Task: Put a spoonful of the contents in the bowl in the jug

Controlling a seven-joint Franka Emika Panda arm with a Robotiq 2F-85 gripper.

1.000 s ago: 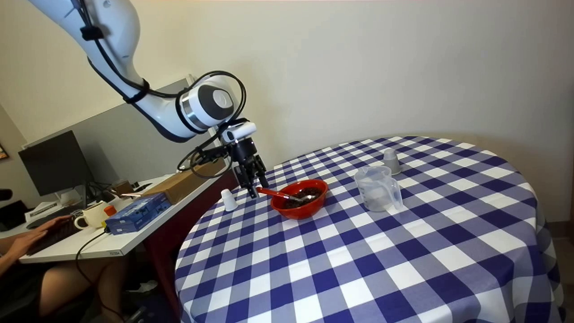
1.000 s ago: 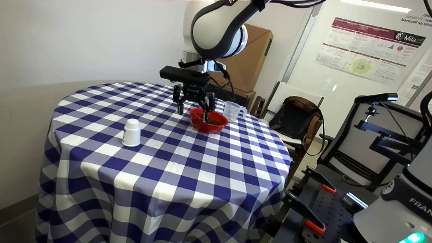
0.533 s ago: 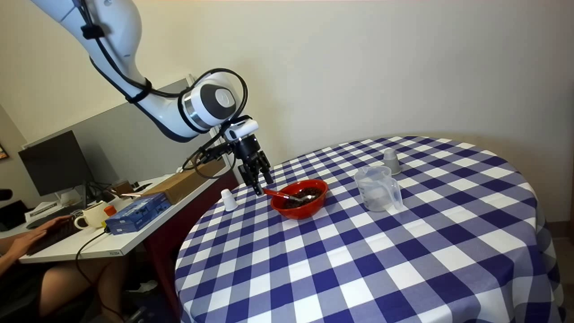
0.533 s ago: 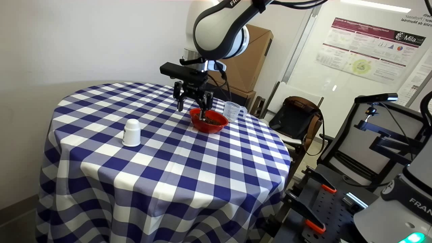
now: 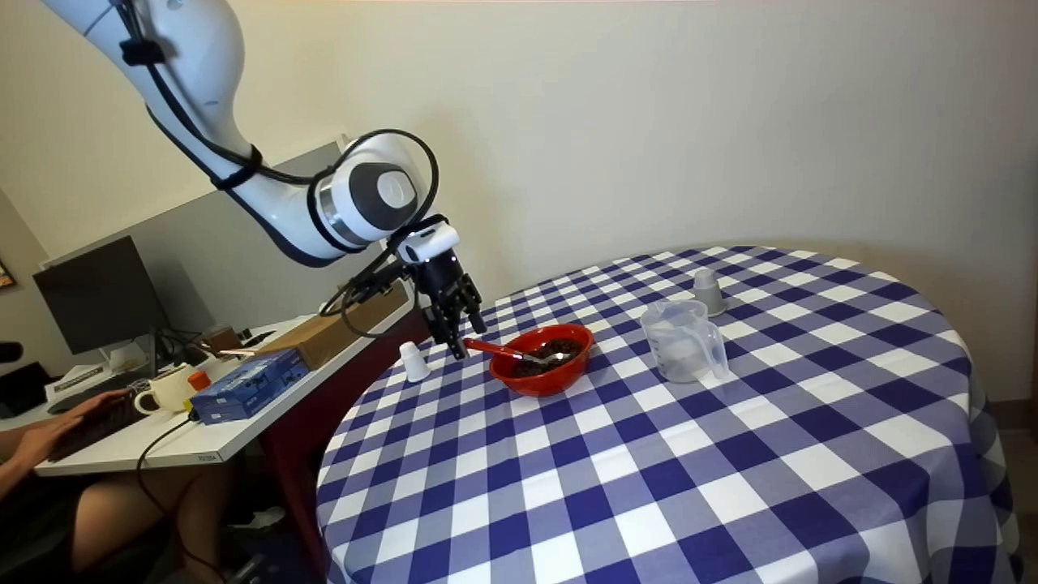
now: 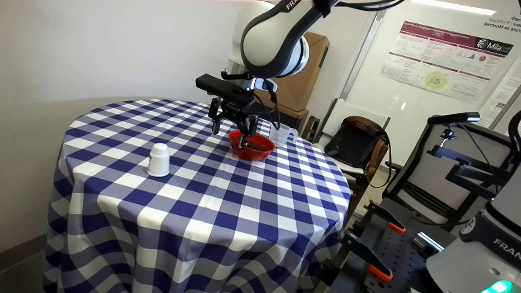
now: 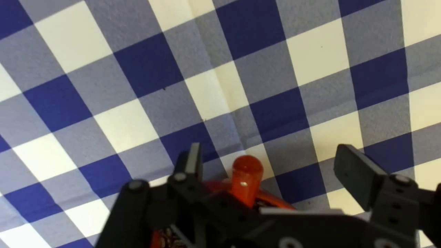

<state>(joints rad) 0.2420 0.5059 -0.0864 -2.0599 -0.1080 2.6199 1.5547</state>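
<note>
The fingers (image 7: 358,174), spread apart, stand slightly farther from the bowl (image 5: 559,384) than 0.5 s ago; the spoon (image 5: 504,350) still leans in it. In the wrist view, the bowl is mostly hidden.

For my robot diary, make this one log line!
black claw: open | red-handled metal spoon: ungripped, resting in round red bowl | translucent plastic jug: upright, looks empty

The spoon handle (image 7: 247,181) shows between spread fingers (image 7: 356,175). In an exterior view, the desk (image 5: 665,478) is passable along its near edge; toward its right edge, bowl (image 5: 542,386) and jug (image 5: 675,345) obstruct.
</note>
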